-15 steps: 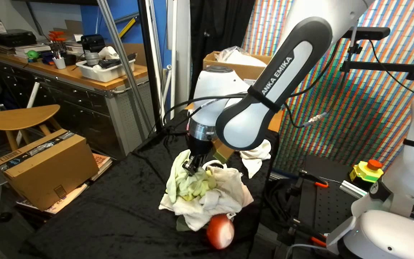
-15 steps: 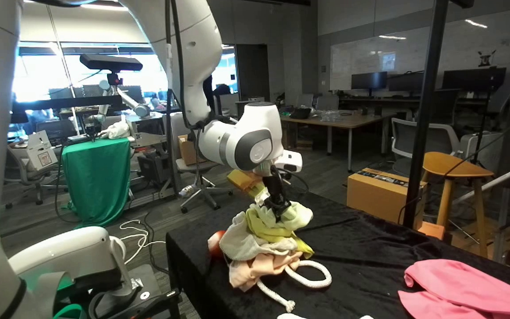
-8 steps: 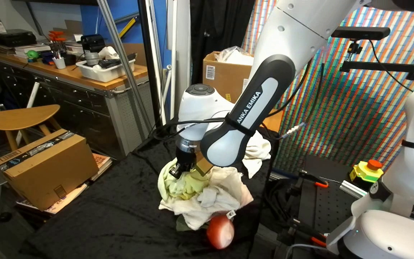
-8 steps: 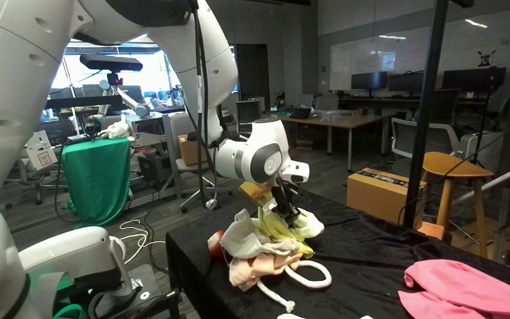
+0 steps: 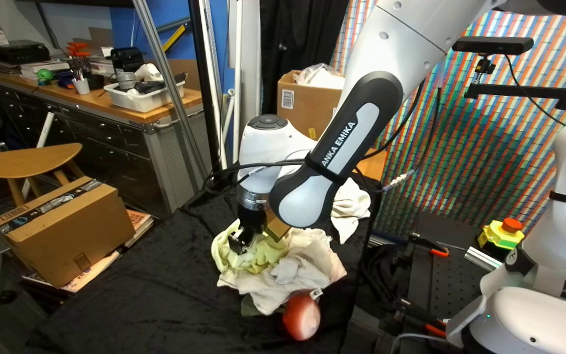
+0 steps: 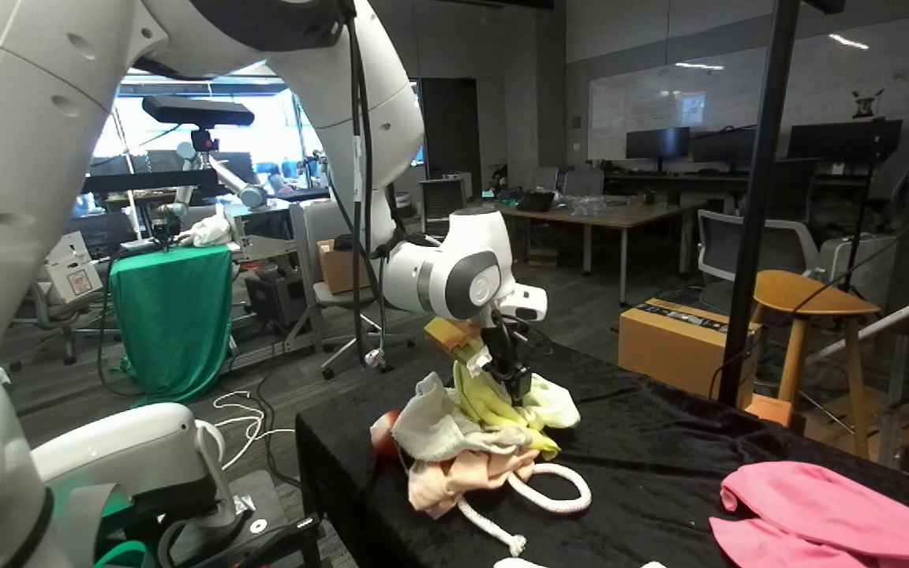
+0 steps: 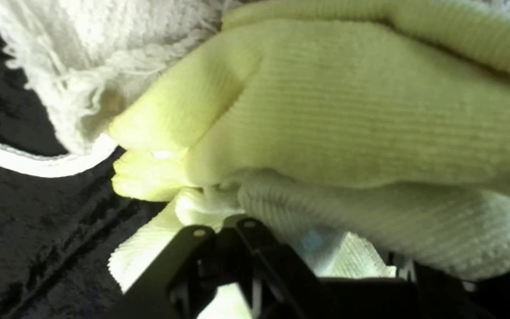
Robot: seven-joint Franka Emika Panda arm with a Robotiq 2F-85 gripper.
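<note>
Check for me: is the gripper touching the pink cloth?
Apart. An exterior view shows it: the gripper is at the heap of cloths, and a stretch of black tablecloth shows between that heap and the pink cloth.

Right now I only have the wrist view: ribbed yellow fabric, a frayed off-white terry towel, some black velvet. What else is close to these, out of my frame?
Observer: A round red object with a whitish patch. In both exterior views the frayed off-white terry towel lies between it and the ribbed yellow fabric.
Operator: Does anything show below that towel?
Observer: Yes, in an exterior view a crumpled peach-coloured cloth shows below its edge.
Operator: And further out on the black velvet table cover?
Observer: A bright pink cloth lies there, apart from the towel and the yellow fabric.
</note>
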